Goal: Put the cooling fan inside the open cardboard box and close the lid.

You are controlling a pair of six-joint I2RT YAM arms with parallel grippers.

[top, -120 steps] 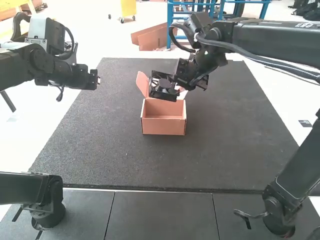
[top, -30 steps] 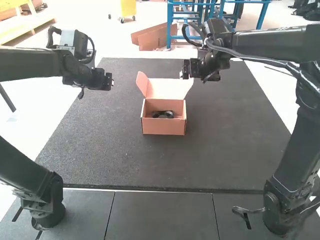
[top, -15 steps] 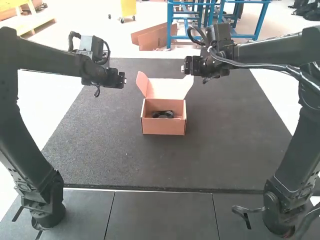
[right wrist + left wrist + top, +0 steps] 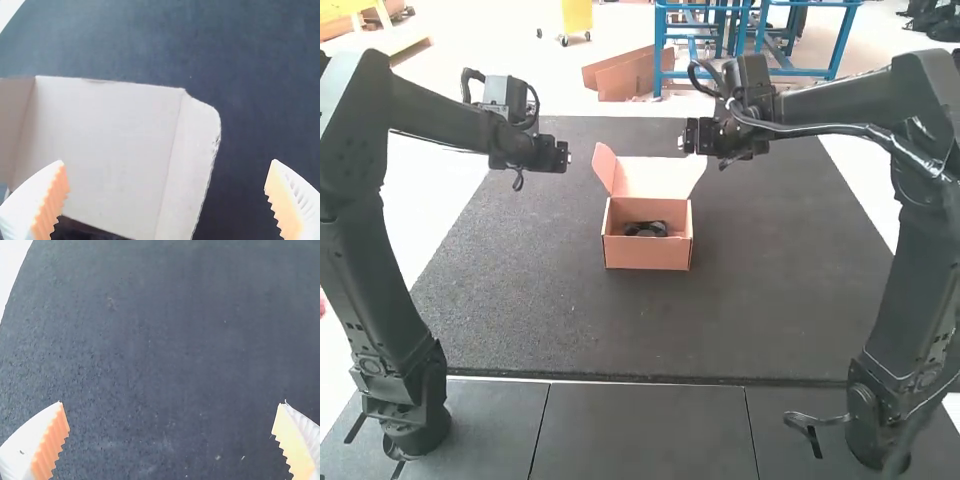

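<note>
An open cardboard box stands mid-mat with its lid raised at the back. The black cooling fan lies inside it. My left gripper hovers just left of the lid's left flap, fingers spread wide over bare mat. My right gripper hangs behind and above the lid's right corner, open, and the lid's inner face with its side flap lies between its orange pads.
The black mat lies under the box with free room all around it. Flattened cardboard and a blue frame stand on the floor beyond the mat's far edge.
The fan, held above the box by my right gripper four seconds ago, now lies inside. The right gripper let go and drew back behind the lid; the left gripper came in toward the left flap.
</note>
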